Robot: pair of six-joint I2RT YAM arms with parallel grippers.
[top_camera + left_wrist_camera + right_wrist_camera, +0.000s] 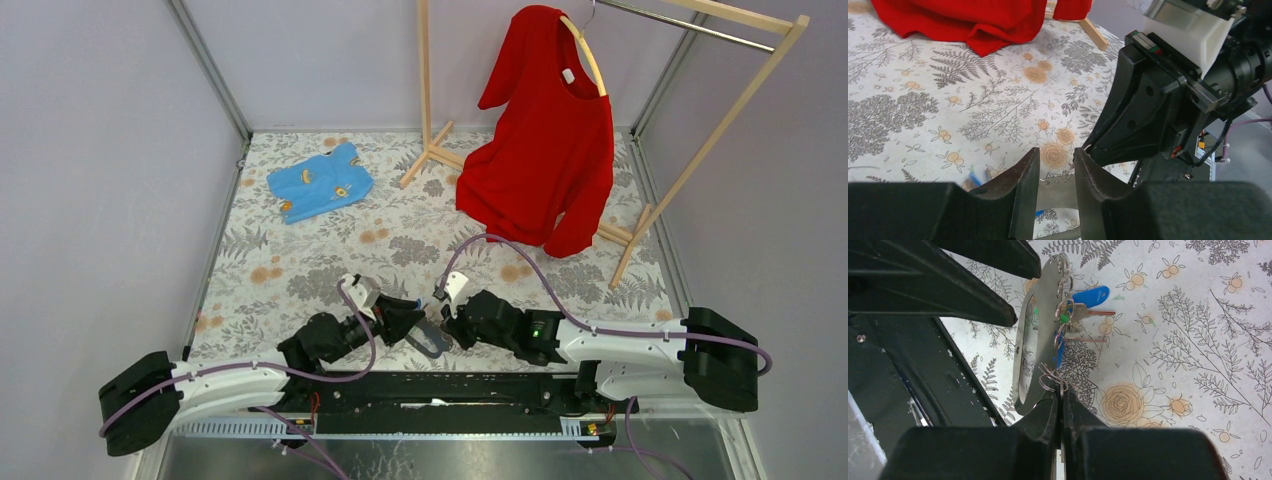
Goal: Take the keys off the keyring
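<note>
The keyring point(1044, 315) is a flat silvery carabiner-shaped plate with small wire rings point(1050, 379) along one edge. It hangs just above the floral cloth between both grippers and also shows in the top view point(433, 340). The keys point(1083, 302), one with a bright blue head, dangle from its far end. My left gripper point(1057, 152) is part open at the flat plate point(1057, 195). My right gripper point(1060, 396) is shut on a thin silvery key whose ring sits at the fingertips. In the top view the left gripper point(415, 322) and the right gripper point(448, 322) meet tip to tip.
A red shirt point(545, 140) hangs on a wooden rack point(700, 150) at the back right. A blue cloth point(320, 182) lies at the back left. The black base rail point(450, 390) runs along the near edge, close under the grippers. Walls close in on both sides.
</note>
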